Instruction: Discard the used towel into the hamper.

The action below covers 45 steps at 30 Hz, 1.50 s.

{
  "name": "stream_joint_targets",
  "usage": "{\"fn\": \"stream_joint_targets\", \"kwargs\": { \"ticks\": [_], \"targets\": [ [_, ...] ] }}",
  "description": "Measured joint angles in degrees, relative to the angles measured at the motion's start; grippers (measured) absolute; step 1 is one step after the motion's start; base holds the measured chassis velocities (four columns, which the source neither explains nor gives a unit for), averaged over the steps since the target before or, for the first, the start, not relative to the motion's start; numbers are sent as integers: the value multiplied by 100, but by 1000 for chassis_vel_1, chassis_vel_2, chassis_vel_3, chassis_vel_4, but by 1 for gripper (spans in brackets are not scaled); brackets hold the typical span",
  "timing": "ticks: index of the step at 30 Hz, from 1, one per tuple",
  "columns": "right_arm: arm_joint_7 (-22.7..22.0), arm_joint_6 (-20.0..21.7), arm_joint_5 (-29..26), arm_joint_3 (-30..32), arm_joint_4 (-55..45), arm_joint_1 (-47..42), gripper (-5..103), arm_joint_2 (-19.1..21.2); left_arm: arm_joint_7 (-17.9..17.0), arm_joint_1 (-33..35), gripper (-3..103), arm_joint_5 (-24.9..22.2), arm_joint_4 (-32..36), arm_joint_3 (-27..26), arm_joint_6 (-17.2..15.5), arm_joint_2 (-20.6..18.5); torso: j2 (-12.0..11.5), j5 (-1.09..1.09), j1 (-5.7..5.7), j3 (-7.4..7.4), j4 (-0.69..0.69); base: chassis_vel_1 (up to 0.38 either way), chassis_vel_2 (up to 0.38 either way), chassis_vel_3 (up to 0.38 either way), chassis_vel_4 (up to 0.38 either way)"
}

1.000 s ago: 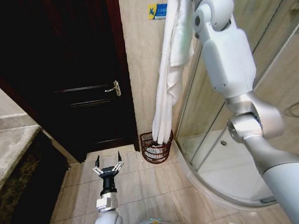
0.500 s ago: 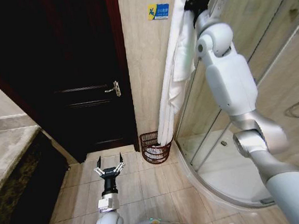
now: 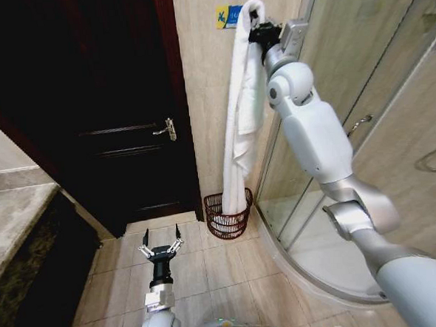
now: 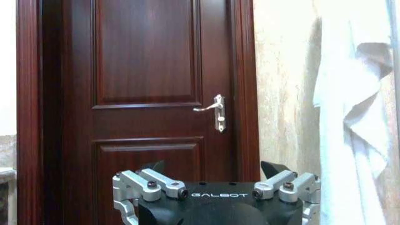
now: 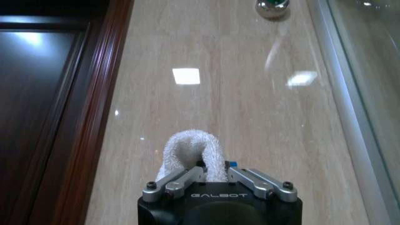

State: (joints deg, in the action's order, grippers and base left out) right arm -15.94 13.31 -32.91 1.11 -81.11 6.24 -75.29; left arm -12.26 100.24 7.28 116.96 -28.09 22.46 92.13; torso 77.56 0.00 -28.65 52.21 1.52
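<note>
We hold the towel high with our right gripper, whose fingers are pinched tight on a fold near the cloth's top, so that a rounded loop of white terry stands up just beyond the fingertips; in the right wrist view the same loop bulges out between the closed fingers, with the glossy beige wall tiles behind it. From that grip the towel hangs straight down in a long, narrow drape, far below the fingers, with a loose flap folded out partway along its length. Its lower end reaches into the hamper, the round dark red-brown wire basket standing on the tiled floor directly under the held cloth, in the corner between the wall and the curved glass shower enclosure. White cloth shows through the basket's mesh, so the bottom of the towel is already inside the rim while the top is clamped in our fingers. Our left gripper hangs low over the floor tiles, well apart from the towel and short of the hamper, its fingers spread wide and grasping nothing. Ahead of those spread fingers in the left wrist view stands the dark wooden door with its metal lever handle, and off to one side of them the hanging towel shows against the wall.
</note>
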Motion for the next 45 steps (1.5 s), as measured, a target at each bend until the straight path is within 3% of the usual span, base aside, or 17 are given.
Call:
{"fn": "stream_joint_targets", "kwargs": {
  "ticks": [17, 29, 45],
  "targets": [
    [26, -106, 193, -65, -146, -800, 4, -84, -42, 73, 100, 81, 24, 18, 72, 0, 0, 1, -1, 0, -1, 0, 0, 0, 0],
    [138, -384, 669, -31, 63, -1352, 4, -449, -119, 130, 100, 20, 28, -39, 142, 0, 0, 0, 0, 0, 0, 0, 0, 0, 0],
    [172, -545, 888, 368, 60, -1900, 4, -310, -126, 178, 100, -26, 72, -49, 187, 0, 0, 1, 0, 0, 0, 0, 0, 0, 0]
  ]
}}
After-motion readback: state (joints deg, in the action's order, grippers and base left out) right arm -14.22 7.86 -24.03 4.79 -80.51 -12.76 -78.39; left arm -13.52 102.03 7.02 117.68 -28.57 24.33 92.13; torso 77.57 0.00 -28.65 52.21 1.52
